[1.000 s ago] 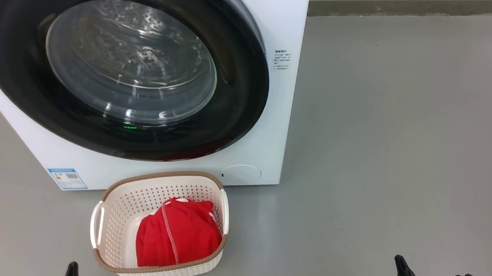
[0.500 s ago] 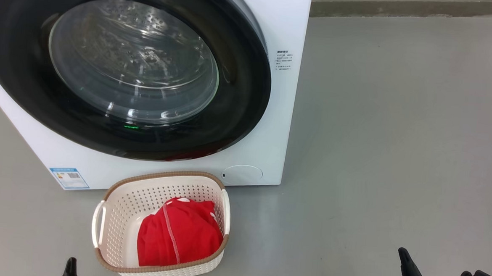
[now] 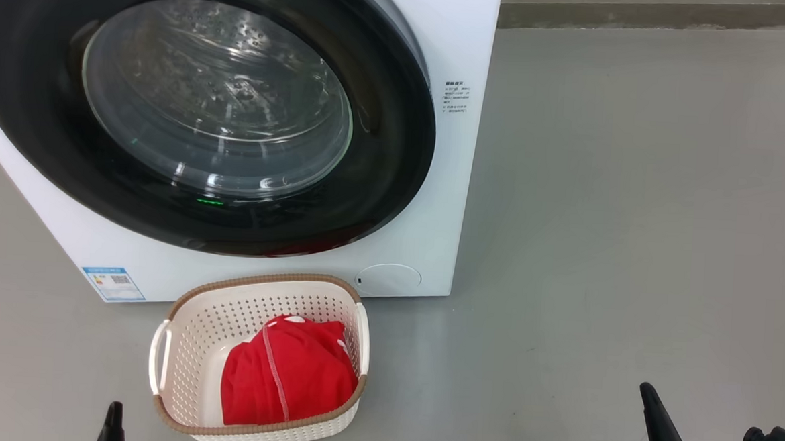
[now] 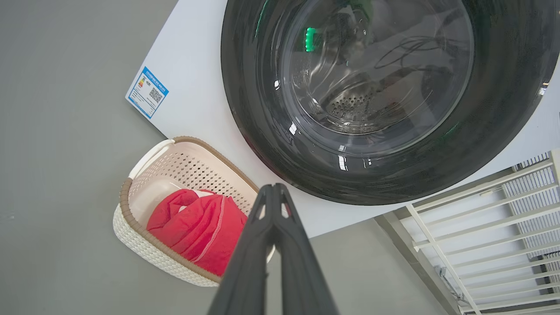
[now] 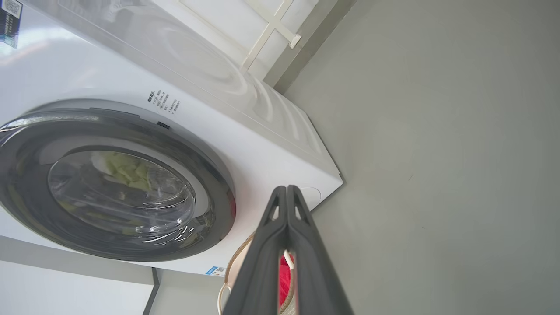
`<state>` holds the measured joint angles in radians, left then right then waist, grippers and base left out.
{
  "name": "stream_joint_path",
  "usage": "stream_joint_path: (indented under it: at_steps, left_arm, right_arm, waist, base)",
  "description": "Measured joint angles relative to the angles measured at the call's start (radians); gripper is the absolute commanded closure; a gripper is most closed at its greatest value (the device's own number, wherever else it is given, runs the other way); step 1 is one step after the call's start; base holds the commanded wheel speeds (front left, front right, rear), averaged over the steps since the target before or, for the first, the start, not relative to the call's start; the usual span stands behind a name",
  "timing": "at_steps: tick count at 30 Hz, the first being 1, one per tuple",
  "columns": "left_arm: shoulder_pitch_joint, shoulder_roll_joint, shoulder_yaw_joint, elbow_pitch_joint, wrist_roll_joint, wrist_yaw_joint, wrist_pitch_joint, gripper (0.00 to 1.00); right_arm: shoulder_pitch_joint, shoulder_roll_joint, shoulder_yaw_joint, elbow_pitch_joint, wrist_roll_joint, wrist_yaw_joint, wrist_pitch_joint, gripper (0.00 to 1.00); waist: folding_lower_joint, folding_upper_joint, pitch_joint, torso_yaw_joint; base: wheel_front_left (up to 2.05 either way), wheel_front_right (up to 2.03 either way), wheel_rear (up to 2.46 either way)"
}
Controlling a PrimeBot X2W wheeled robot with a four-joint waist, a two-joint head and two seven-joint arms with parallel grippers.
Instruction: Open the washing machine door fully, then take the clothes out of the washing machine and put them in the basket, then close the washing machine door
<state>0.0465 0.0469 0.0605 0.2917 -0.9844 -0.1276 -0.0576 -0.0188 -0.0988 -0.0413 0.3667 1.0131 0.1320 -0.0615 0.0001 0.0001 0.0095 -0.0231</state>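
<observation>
The left pincer and the right pincer are pictured empty, fingers pressed together, each held low and well apart from the washing machine. Just beside the left pincer, the basket is seen on the floor directly below the door, with the red clothes heaped inside against its right wall. The door is shown lying against the machine's front, so the job is judged all but done. Whether the latch has caught cannot be told, and an unlatched door could swing out again. A red glint on the door's lower rim may be a reflection or pinched cloth. A careless sweep of the left arm could tip the light basket.
</observation>
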Motion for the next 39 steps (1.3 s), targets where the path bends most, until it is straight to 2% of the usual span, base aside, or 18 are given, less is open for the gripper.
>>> stream_joint_path:
  at_steps: [39]
  left_arm:
    - [-0.074, -0.009, 0.012, -0.010, -0.401, 0.000, 0.111, 1.00]
  right_arm:
    - [-0.028, 0.033, -0.063, -0.060, 0.383, 0.000, 0.112, 1.00]
  waist:
    - [-0.0001, -0.0001, -0.004, 0.015]
  base:
    - [0.00, 0.00, 0.00]
